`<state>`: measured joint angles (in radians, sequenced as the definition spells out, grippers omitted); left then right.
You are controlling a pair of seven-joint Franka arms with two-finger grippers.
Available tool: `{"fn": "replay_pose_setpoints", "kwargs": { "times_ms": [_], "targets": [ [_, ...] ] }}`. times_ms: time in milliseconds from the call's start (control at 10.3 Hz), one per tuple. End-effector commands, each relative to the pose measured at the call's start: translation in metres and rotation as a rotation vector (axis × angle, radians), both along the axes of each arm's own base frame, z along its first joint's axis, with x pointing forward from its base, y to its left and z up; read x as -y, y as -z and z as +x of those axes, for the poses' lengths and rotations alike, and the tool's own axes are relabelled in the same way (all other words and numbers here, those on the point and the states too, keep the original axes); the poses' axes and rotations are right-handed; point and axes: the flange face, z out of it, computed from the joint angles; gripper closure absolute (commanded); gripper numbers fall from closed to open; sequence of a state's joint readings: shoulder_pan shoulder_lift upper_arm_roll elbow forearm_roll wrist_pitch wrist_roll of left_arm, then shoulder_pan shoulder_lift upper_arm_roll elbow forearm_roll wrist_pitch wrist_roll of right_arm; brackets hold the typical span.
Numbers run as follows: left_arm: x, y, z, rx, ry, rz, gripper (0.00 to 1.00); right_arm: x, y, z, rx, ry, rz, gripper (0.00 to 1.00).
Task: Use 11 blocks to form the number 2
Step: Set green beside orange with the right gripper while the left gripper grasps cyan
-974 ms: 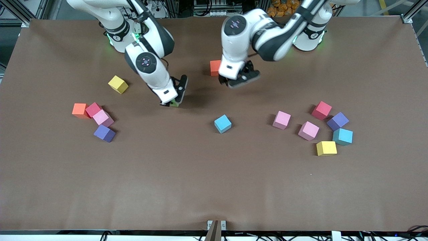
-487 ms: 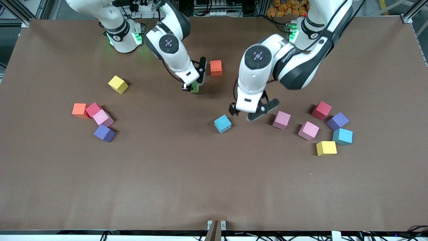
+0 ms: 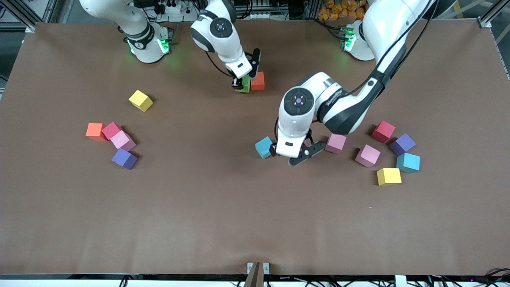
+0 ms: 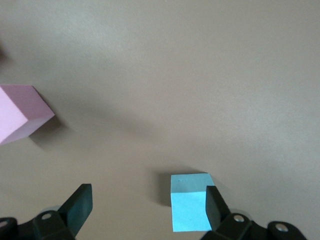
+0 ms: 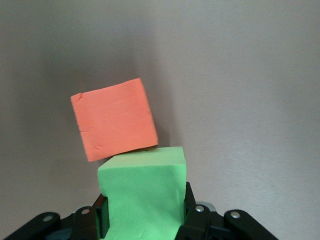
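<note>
My right gripper is shut on a green block, low over the table. The green block touches a corner of an orange block lying beside it near the robots' end. My left gripper hangs open and high over the table's middle. A light blue block sits below one of its fingers, and the other finger stands well clear. The light blue block rests on the table. No number 2 is in view.
A pink block lies close to the left gripper. Pink, red, purple, teal and yellow blocks cluster toward the left arm's end. Yellow, orange, red, pink and purple blocks lie toward the right arm's end.
The right gripper carried the green block toward the robots' end, up beside the orange block. The left gripper moved away from the orange block and came over by the light blue block, staying open.
</note>
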<state>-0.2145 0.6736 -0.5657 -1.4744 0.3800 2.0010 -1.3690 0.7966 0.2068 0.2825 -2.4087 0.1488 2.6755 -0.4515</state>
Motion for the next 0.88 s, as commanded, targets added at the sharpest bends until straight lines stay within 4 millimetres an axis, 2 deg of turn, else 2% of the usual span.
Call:
{"fn": "replay_pose_setpoints", "kwargs": {
  "times_ms": [0,195,584,779],
  "targets": [
    [0.014,0.016,-0.003,-0.014,-0.052,0.025,0.00,0.008,0.018,-0.012,0.012,0.020,-0.001,0.75],
    [0.027,0.034,-0.012,-0.033,-0.076,0.025,0.00,0.008,0.024,-0.013,0.006,0.037,-0.011,0.75],
    [0.031,0.035,-0.010,-0.047,-0.180,-0.035,0.00,0.002,0.037,-0.020,0.019,0.014,0.003,0.76],
    [0.035,0.040,-0.010,-0.042,-0.211,-0.052,0.00,0.000,0.037,-0.020,0.022,0.010,0.007,0.76]
  ]
}}
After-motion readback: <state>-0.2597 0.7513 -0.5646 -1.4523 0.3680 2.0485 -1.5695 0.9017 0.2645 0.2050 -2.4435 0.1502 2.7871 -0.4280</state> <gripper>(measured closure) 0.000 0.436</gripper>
